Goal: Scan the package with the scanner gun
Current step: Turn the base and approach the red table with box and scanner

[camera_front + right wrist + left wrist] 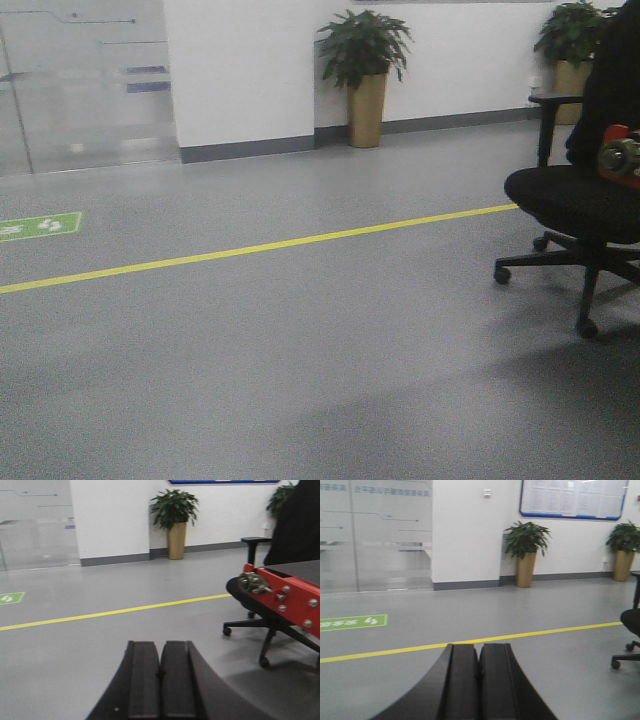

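Observation:
The package and the scanner gun are out of view in all three views. My left gripper [479, 647] points out over the grey floor, its two black fingers pressed together with nothing between them. My right gripper [161, 644] is likewise shut on nothing, aimed across the floor. Neither gripper shows in the front view.
A yellow floor line [250, 249] crosses the grey floor. A black office chair [578, 205] stands at the right. A red-edged platform [287, 592] juts in at the right of the right wrist view. Potted plants [364, 75] stand against the far white wall.

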Controlling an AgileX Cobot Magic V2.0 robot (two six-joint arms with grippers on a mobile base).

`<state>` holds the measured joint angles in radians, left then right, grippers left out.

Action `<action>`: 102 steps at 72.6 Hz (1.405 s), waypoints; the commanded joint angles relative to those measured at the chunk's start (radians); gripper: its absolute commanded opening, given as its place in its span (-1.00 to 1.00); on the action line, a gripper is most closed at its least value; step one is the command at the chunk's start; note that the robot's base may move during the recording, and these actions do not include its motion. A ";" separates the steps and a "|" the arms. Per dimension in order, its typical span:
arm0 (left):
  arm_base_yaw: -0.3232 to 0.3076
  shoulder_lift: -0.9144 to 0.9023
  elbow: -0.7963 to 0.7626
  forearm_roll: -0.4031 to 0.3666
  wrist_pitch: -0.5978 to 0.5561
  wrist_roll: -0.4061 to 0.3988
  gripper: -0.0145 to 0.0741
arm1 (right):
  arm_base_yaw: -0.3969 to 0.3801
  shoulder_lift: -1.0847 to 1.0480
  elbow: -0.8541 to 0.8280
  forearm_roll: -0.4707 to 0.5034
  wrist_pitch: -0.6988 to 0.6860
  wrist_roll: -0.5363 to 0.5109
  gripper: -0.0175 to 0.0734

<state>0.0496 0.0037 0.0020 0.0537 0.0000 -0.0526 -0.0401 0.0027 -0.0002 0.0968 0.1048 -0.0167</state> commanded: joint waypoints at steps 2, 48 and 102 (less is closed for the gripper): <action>0.000 -0.004 -0.002 0.003 -0.017 0.000 -0.92 | -0.005 -0.003 0.000 0.003 -0.017 -0.003 -0.98; 0.000 -0.004 -0.002 0.003 -0.017 0.000 -0.92 | -0.005 -0.003 0.000 0.003 -0.017 -0.003 -0.98; 0.000 -0.004 -0.002 0.003 -0.017 0.000 -0.92 | -0.005 -0.003 0.000 0.003 -0.017 -0.003 -0.98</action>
<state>0.0496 0.0037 0.0020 0.0537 0.0000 -0.0526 -0.0401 0.0027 -0.0002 0.0968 0.1048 -0.0167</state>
